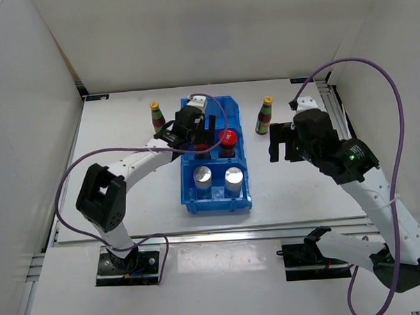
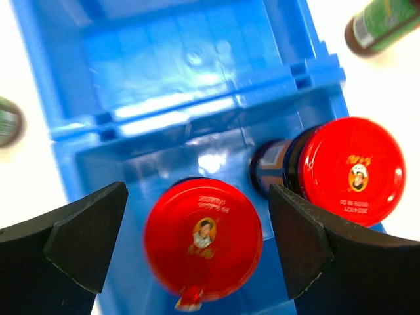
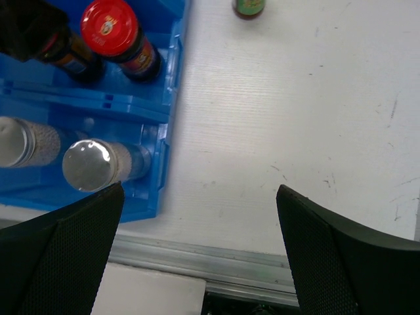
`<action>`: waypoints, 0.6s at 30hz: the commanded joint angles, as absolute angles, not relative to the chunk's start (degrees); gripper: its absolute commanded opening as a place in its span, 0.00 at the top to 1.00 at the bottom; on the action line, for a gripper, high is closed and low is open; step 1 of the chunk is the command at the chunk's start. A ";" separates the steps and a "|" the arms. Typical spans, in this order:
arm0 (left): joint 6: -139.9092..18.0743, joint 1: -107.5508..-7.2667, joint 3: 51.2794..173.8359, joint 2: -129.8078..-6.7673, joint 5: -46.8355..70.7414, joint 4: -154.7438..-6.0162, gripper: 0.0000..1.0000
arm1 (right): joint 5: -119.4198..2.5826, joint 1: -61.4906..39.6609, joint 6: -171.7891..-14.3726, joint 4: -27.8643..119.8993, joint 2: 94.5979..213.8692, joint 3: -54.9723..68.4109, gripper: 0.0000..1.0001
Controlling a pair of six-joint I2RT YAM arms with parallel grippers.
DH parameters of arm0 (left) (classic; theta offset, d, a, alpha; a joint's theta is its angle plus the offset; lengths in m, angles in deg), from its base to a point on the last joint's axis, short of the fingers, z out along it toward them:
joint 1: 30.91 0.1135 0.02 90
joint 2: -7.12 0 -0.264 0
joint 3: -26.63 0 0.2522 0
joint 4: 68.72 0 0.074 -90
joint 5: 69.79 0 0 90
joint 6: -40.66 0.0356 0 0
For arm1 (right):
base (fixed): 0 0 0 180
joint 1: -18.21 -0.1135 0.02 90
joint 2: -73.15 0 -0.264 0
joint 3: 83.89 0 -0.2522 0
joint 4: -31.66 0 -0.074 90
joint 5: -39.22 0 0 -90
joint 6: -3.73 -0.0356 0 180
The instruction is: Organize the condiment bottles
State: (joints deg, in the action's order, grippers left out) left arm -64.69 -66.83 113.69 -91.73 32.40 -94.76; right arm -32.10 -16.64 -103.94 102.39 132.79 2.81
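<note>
The blue bin (image 1: 186,193) holds two silver-topped shakers (image 1: 202,176) (image 1: 234,176) in its near compartment and a red-lidded jar (image 1: 228,138) in the middle one. My left gripper (image 1: 198,136) hangs over the middle compartment. In the left wrist view it (image 2: 197,220) is open, with its fingers either side of a second red-lidded jar (image 2: 203,236) and small gaps to the lid; the first jar (image 2: 351,170) stands to its right. Two yellow-capped sauce bottles (image 1: 156,114) (image 1: 265,115) stand on the table beside the bin. My right gripper (image 1: 283,146) is open and empty over bare table (image 3: 200,216).
The bin's far compartment (image 2: 184,59) holds nothing. White walls close in the table on the left, back and right. A metal rail (image 3: 249,262) runs along the near edge. The right wrist view shows the bin's right wall (image 3: 172,79) and both shakers (image 3: 88,164).
</note>
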 commanded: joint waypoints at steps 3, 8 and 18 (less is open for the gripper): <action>-61.38 -65.46 116.95 -78.52 39.02 -97.51 0.01 | -21.70 -15.80 -107.27 97.12 133.01 5.97 0.00; -59.63 -61.94 109.05 -66.29 39.02 -97.08 0.01 | -23.53 -13.17 -102.61 72.62 131.51 18.44 0.00; -53.73 -57.63 86.63 -45.10 49.48 -91.80 0.01 | -36.71 -0.25 -94.28 45.66 148.46 21.17 0.00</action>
